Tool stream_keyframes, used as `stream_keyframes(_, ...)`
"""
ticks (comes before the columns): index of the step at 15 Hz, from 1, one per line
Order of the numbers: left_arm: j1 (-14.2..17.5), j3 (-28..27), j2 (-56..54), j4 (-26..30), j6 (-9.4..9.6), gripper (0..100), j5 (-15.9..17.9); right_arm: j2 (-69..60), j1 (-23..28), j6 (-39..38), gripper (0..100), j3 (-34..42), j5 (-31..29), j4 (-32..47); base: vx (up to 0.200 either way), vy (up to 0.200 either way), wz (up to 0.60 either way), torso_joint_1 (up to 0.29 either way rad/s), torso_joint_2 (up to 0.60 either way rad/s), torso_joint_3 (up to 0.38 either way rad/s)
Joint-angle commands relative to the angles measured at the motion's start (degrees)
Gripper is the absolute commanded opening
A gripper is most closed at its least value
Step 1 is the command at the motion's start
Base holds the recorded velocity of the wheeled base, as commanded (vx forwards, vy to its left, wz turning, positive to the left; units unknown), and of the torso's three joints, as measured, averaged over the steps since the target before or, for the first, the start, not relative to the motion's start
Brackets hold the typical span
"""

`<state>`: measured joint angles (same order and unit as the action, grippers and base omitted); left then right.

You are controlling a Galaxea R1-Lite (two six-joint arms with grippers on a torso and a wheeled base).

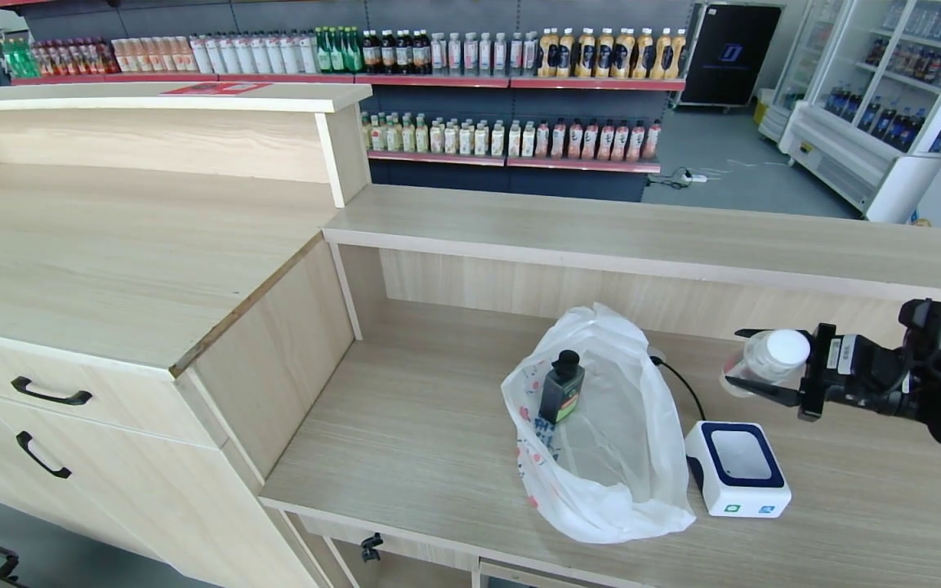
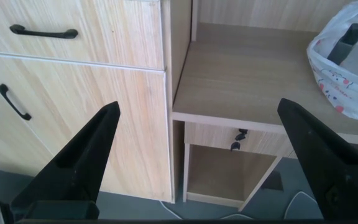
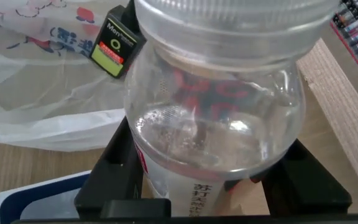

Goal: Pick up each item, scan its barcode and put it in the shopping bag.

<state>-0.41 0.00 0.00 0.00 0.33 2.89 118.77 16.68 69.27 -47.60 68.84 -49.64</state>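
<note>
Your left gripper [image 2: 197,106] is held high in front of the drawers [image 2: 73,50], and its jaws are spread wide. On the counter [image 1: 405,441] you see the white shopping bag [image 1: 601,482], open, with a small dark bottle [image 1: 562,390] inside. Just right of the bag sits the scanner [image 1: 738,467]. Near the scanner, up over the counter, your right gripper [image 1: 744,358] pinches a clear bottle [image 1: 774,353] with a white cap.
</note>
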Motion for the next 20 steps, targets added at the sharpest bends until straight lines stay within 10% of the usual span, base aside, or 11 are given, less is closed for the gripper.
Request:
stream_keyframes(1, 0.06, 0.0, 0.0, 0.0, 0.02, 100, 0.01, 0.49, -1.47, 0.25, 0, 0.14, -0.02, -0.02, 0.0, 0.0, 0.0, 0.0, 0.0, 0.0)
stream_keyframes(20, -0.02, 0.0, 0.0, 0.0, 0.02, 100, 0.01, 4.98, -4.81, 6.67, 0, -0.82, -0.46, -0.37, 0.0, 0.0, 0.0, 0.0, 0.0, 0.0)
